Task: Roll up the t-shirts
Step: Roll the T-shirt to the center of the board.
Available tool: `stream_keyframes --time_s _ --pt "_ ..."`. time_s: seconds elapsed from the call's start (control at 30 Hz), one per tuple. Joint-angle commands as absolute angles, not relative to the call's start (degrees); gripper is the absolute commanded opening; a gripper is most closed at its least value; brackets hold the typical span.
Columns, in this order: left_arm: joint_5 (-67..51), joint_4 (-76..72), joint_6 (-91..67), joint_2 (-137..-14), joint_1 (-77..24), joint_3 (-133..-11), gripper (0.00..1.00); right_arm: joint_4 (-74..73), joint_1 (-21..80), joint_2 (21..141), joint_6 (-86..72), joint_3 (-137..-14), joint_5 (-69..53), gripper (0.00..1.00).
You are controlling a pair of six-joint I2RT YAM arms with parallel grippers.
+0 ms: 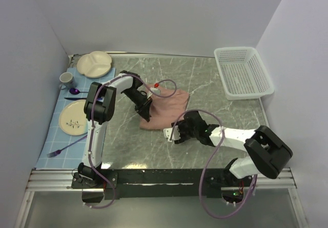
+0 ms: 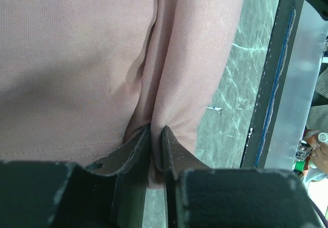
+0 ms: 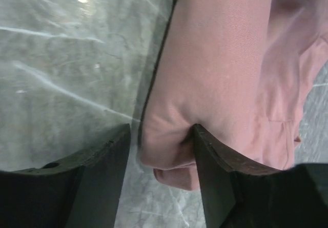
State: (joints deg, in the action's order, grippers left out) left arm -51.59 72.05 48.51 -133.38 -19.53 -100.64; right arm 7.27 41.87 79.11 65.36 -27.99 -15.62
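Top external: t-shirt (image 1: 166, 105) lies long-axis left-right (slightly skewed); left gripper (image 2: 156, 130) pinches it and right gripper (image 3: 161, 130) is closing on its edge.

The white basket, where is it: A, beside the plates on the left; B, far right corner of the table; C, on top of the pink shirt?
B: the basket sits at the far right corner of the table, apart from the shirt.

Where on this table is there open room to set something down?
Bare marble lies between the shirt and the basket, along the far edge behind the shirt, and in front of the shirt toward the near edge. The mat on the left is crowded with plates, a mug and cutlery.
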Motion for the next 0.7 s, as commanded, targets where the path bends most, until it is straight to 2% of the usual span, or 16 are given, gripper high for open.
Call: stream_keyframes --time_s 0.0,0.03,0.17,0.2,0.23,0.27,0.43,0.47,0.53,0.67 --pt "-46.0 66.7 50.1 -135.8 -18.9 -101.9 0.23 4.1 42.1 83.9 64.2 -31.9 -10.8 0.5" --pt "-45.8 66.5 49.8 -135.4 -18.7 -101.9 0.25 3.9 42.0 84.4 63.6 -32.9 -10.9 0.47" --pt "-45.3 60.1 46.3 -130.1 -15.9 -98.7 0.32 2.3 41.2 85.5 63.5 -34.3 -11.6 0.16" --pt "-45.0 56.7 41.1 -127.8 -15.0 -97.3 0.35 2.0 40.8 85.1 63.7 -34.3 -12.4 0.13" --pt "-46.0 53.7 38.8 -122.0 -12.2 -95.4 0.44 0.9 40.6 84.6 63.5 -34.7 -13.3 0.12" --pt "-46.1 50.5 36.9 -118.8 -11.2 -91.7 0.47 0.4 40.7 84.2 62.8 -35.1 -14.1 0.11" --pt "-41.4 39.6 36.6 -96.4 -11.2 -79.1 0.57 -2.7 40.7 84.2 60.5 -37.8 -16.2 0.11" --pt "-38.4 37.9 37.5 -93.1 -12.2 -72.5 0.63 -2.8 40.7 84.4 59.4 -38.2 -16.6 0.11" --pt "-35.9 31.3 42.6 -82.7 -16.4 -64.7 0.63 -4.0 40.7 85.1 58.6 -39.6 -17.6 0.11" --pt "-30.4 11.6 47.4 -67.3 -22.8 -40.2 0.67 -4.9 40.5 86.0 58.9 -40.6 -17.6 0.11"
